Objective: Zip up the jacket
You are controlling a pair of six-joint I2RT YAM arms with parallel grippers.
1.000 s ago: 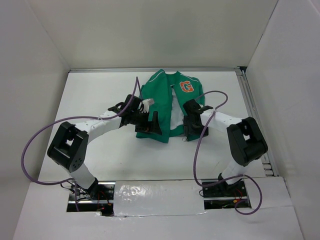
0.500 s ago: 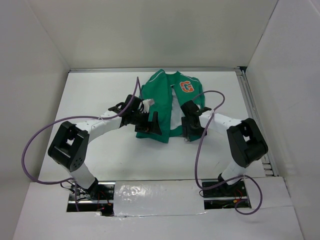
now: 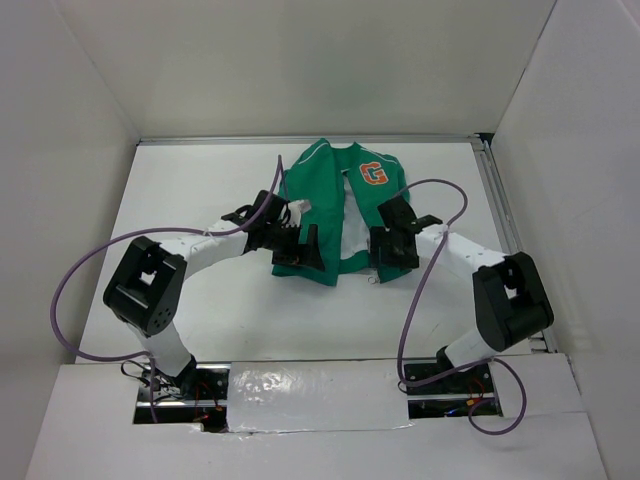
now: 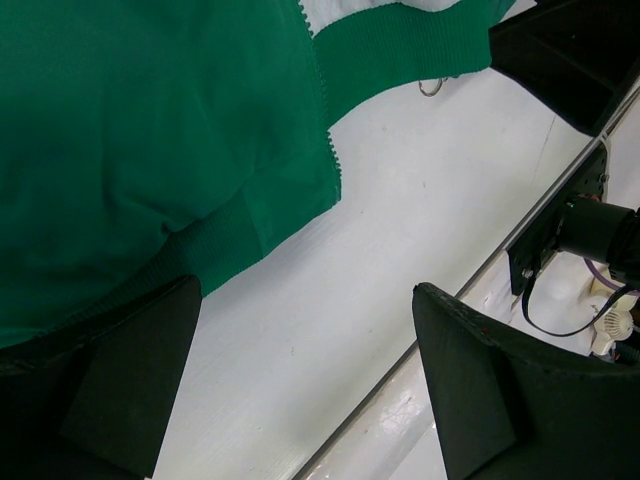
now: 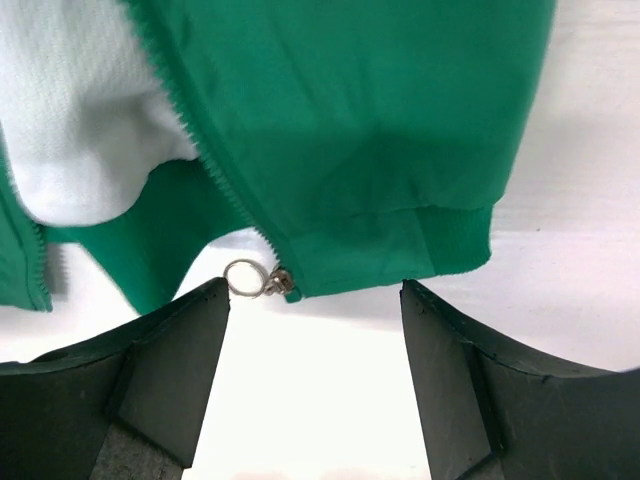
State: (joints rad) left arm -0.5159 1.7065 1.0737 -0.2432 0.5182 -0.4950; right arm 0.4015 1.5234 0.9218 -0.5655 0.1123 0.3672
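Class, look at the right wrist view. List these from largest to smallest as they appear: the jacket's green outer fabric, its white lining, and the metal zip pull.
1. Green outer fabric of the jacket, which fills most of the view.
2. White lining, a patch at upper left.
3. Zip pull, clearly the smallest.

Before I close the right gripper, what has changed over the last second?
The right arm swung its elbow outward and the right gripper shifted slightly right along the jacket hem, jaws open just short of the zipper pull. Nothing grasped or released. The left gripper stayed open at the hem; the jacket has not moved.
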